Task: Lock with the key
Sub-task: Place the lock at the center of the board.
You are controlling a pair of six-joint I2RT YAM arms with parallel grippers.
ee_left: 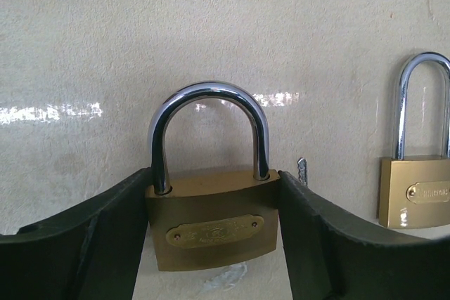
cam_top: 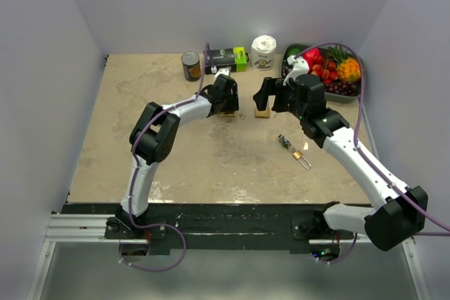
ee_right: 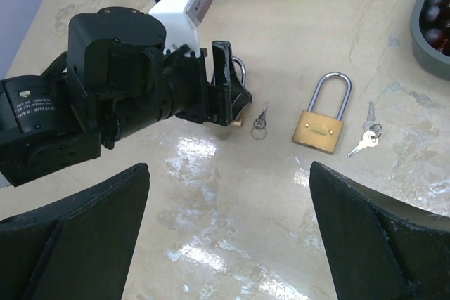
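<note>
Two arms are reaching across the table [cam_top: 140,138] as I am watching from above: the left arm [cam_top: 151,138] is bending in from the left and the right arm [cam_top: 365,166] is stretching in from the right, their wrists nearly facing each other.

Along the far edge, a fruit bowl [ee_right: 430,48] is sitting at the right, with a black and green box [cam_top: 228,59], a white cup [cam_top: 264,53] and a can [cam_top: 190,66] lined up to its left.

The left gripper [cam_top: 226,103] is letting go of the short padlock [ee_left: 211,230], its fingers [ee_left: 84,244] just either side of the brass body, and both legs of the shackle are sitting in that body. From the right wrist, this gripper is blocking most of that padlock.

The right gripper [ee_right: 228,173] is hovering with its fingers [ee_right: 380,237] spread wide and holding nothing, above the tall padlock [ee_right: 322,130], which is lying flat just beside the short one. A small padlock [cam_top: 301,155] is lying well apart from both, nearer to me.

A single key [ee_right: 260,119] on a ring is lying between the two padlocks, and a pair of keys [ee_right: 367,137] is resting just right of the tall one.
</note>
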